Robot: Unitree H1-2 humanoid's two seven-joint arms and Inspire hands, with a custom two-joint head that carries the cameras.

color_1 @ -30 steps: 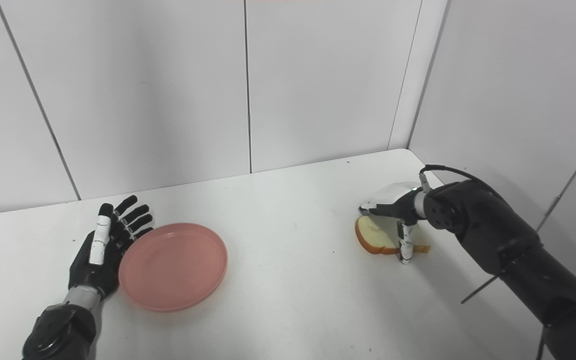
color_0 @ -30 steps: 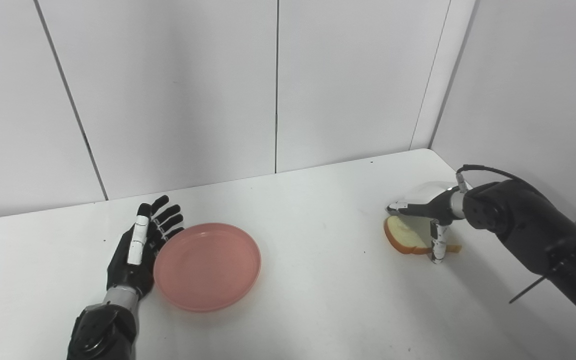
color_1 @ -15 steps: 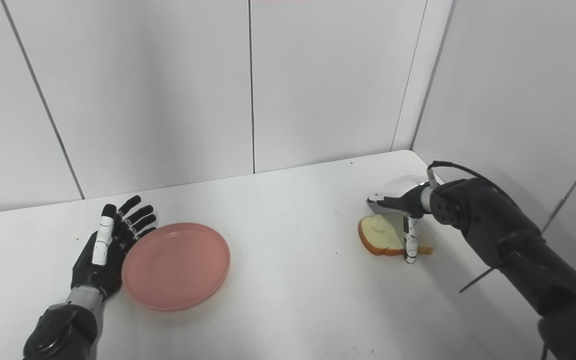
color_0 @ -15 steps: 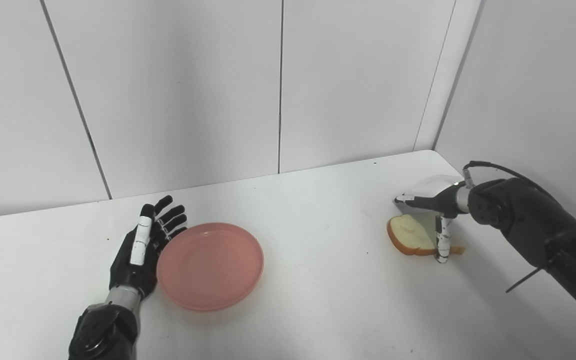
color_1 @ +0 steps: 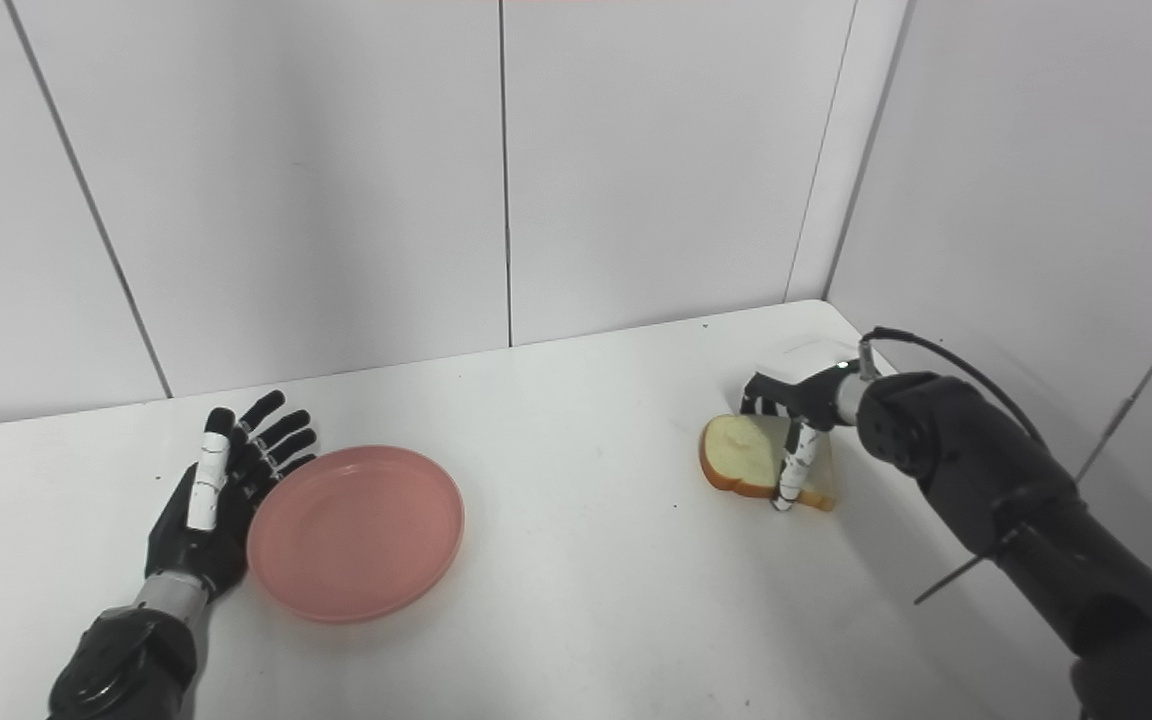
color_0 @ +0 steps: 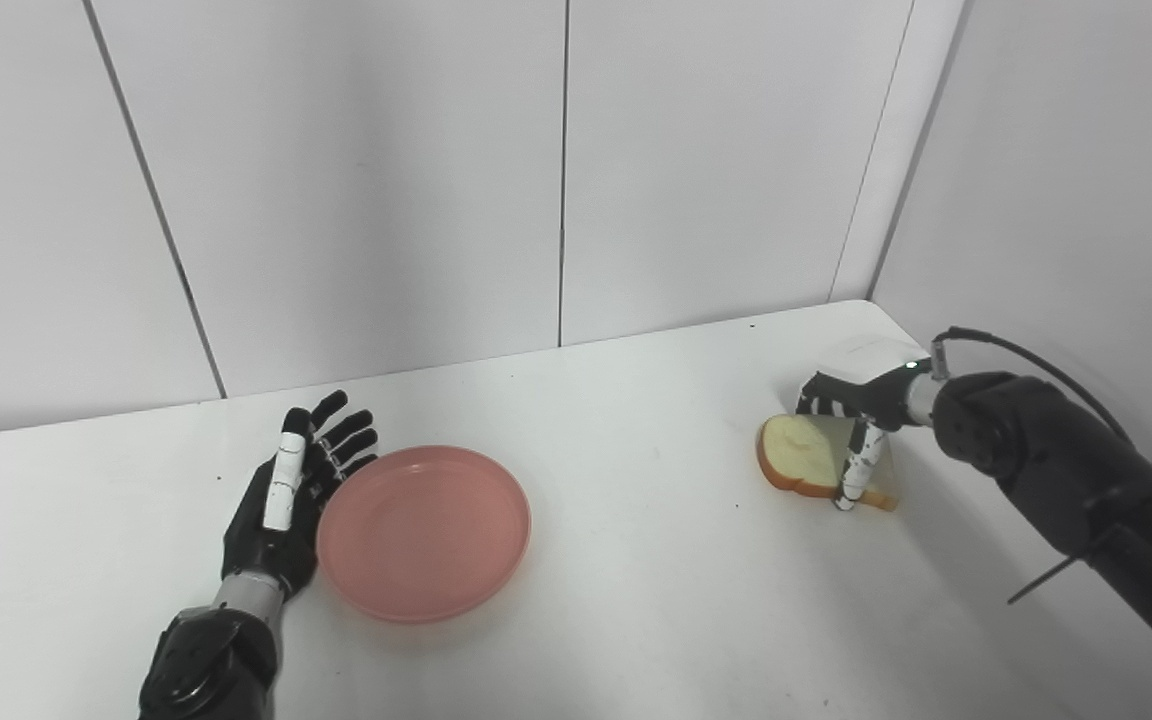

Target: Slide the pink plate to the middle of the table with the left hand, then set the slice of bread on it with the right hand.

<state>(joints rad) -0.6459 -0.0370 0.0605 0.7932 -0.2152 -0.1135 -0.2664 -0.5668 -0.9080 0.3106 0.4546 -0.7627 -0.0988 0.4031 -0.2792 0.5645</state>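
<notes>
The pink plate (color_0: 424,532) lies flat on the white table (color_0: 636,620), left of its middle. My left hand (color_0: 286,505) rests open on the table, palm against the plate's left rim, fingers spread and pointing away from me. The slice of bread (color_0: 798,460), pale with a brown crust, is at the right side and tilted up on its edge, its face turned toward me. My right hand (color_0: 861,400) is closed on it, the fingers behind its top and the thumb (color_0: 851,478) across its front. The bread's lower corner is at or just above the table.
White wall panels (color_0: 556,170) close the back and the right side (color_0: 1066,180) of the table. My right forearm (color_0: 1066,470) and its cable run along the right edge. Bare tabletop lies between the plate and the bread.
My right hand has closed around the bread and tipped it up from lying flat, shifting it a little left. The left hand and plate have stayed put; the camera shifted slightly.
</notes>
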